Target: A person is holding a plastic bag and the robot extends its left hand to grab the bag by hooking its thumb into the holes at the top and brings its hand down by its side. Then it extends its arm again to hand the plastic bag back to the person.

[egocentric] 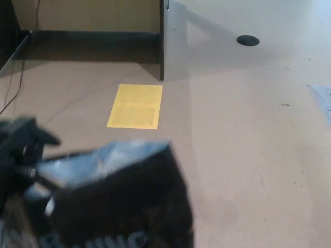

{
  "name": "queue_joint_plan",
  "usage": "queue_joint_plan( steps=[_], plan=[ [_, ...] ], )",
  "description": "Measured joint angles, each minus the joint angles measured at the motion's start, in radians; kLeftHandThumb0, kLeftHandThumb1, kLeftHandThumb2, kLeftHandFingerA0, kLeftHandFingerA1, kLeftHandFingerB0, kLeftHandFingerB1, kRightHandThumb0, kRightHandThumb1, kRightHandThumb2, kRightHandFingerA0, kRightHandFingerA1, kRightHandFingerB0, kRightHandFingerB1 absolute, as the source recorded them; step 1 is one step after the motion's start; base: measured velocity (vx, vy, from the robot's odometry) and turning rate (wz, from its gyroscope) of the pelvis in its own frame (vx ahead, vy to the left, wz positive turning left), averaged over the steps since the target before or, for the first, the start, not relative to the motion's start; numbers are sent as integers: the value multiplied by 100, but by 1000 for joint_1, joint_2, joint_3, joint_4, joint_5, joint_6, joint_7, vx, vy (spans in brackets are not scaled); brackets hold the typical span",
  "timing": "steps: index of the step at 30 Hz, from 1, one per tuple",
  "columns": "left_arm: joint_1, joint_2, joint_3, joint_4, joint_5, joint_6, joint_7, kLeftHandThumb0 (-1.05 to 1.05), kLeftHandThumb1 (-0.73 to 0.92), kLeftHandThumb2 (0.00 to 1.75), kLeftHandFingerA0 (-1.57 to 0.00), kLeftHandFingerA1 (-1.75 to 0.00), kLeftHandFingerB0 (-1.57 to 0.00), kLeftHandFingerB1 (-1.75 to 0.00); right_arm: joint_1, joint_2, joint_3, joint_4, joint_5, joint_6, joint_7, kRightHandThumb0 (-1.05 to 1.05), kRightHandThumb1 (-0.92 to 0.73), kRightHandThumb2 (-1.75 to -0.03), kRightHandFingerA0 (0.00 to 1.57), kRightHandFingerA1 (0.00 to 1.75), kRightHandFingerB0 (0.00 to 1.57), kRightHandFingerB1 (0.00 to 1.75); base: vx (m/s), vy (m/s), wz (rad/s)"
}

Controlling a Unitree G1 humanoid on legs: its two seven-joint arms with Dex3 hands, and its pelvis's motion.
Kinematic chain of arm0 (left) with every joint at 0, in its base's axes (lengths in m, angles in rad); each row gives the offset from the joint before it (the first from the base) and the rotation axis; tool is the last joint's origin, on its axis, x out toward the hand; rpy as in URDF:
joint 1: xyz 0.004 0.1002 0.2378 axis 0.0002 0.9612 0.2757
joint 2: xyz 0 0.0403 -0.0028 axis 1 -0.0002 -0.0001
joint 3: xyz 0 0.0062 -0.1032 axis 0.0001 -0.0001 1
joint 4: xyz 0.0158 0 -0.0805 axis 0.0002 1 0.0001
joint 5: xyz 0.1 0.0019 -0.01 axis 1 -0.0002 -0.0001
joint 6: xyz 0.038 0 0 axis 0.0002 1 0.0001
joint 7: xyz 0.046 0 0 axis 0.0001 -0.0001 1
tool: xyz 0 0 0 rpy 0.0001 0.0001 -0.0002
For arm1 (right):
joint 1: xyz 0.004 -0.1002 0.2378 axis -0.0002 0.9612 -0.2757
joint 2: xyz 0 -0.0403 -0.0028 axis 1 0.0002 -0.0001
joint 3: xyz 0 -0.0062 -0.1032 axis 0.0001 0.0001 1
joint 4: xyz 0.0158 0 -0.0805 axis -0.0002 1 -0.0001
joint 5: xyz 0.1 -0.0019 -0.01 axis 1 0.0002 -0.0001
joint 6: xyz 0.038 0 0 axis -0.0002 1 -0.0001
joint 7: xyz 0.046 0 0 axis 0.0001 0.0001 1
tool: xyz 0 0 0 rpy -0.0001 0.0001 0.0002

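Note:
The black plastic bag (124,206) with pale lettering hangs low at the bottom left of the head view, its open top showing a light blue lining. My left hand (20,155) is at the left edge, black and blurred, shut on the bag's top edge where the handle holes are. The thumb itself is hidden by blur. My right hand does not show. No person is in view.
A yellow sheet (135,106) lies on the tan floor ahead. A wooden partition with a dark base (93,39) stands at the back left, with cables (18,67) hanging beside it. A black round floor cap (248,40) sits at the back right.

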Motion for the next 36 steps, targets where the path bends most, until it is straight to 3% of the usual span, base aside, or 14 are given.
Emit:
queue_joint_plan(
  steps=[3, 4, 12, 14, 15, 18, 19, 20, 27, 29, 30, 33, 34, 36],
  plan=[
    [59, -10, 3, 29, 8, -26, 39, 13, 52, 104, -119, -130, -89, -104, -1, 0, 0, -2, -1, 0, 1, -32, -68, -61, 82, 52, 68, 46, 0, 0, 0],
    [85, -17, 3, 37, 12, -37, 55, 9, 58, 95, -91, -163, -82, -118, -1, 0, 0, -3, -1, 0, 0, -32, -68, -61, 82, 52, 68, 46, 0, 0, 0],
    [208, -30, -6, 105, 38, -98, 136, 3, 55, 99, -84, -162, -81, -120, 4, 0, 3, -5, -2, 0, 0, -31, -68, -61, 82, 54, 67, 46, 0, 0, 0],
    [229, -32, -15, 124, 47, -101, 156, 0, 58, 92, -94, -163, -83, -116, 7, 0, 4, -5, -2, 0, 0, -31, -68, -61, 81, 53, 67, 46, 0, 0, 0],
    [233, -32, -18, 130, 51, -102, 161, 0, 51, 105, -120, -131, -89, -103, 9, 0, 4, -5, -2, -1, 0, -32, -68, -61, 81, 52, 67, 45, 0, 0, 0],
    [255, -32, -43, 204, 78, -105, 207, 0, 53, 102, -122, -133, -89, -104, 19, 0, 5, -5, -2, 0, 0, -32, -68, -61, 81, 52, 67, 45, 0, 0, 0],
    [256, -32, -48, 222, 81, -106, 217, 1, 67, 82, -91, -166, -83, -126, 20, 0, 5, -5, -2, 0, 0, -32, -68, -61, 80, 51, 66, 45, 0, 0, 0],
    [256, -30, -57, 253, 86, -108, 233, -1, 71, 79, -85, -164, -78, -123, 23, 0, 5, -5, -2, 0, 0, -32, -68, -61, 82, 52, 67, 45, 0, 0, 0],
    [230, -3, -102, 499, 102, -122, 304, -1, 71, 66, -92, -155, -87, -95, 30, 2, 6, -8, -2, 5, -1, -31, -69, -61, 79, 51, 65, 45, 0, 0, 0],
    [224, 2, -107, 541, 100, -123, 311, -2, 69, 68, -90, -152, -86, -96, 32, 2, 6, -10, -2, 5, -1, -32, -69, -61, 79, 51, 65, 45, 0, 0, 0],
    [209, 10, -116, 609, 98, -129, 326, -4, 69, 67, -89, -157, -80, -116, 37, 2, 6, -12, -2, 5, -1, -31, -68, -61, 80, 51, 65, 45, 0, 0, 0],
    [180, 17, -137, 708, 97, -140, 351, -4, 73, 67, -82, -157, -74, -131, 40, 2, 7, -17, -2, 5, -2, -31, -68, -61, 81, 52, 66, 45, 0, 0, 0],
    [171, 18, -145, 733, 97, -145, 359, -9, 73, 68, -84, -157, -79, -111, 41, 2, 7, -17, -2, 5, -2, -31, -68, -61, 81, 52, 66, 45, 0, 0, 0],
    [151, 18, -165, 792, 97, -155, 385, -6, 74, 69, -86, -161, -79, -117, 41, 3, 8, -18, -3, 5, -2, -31, -68, -61, 80, 51, 65, 45, 0, 0, 0]
  ],
)
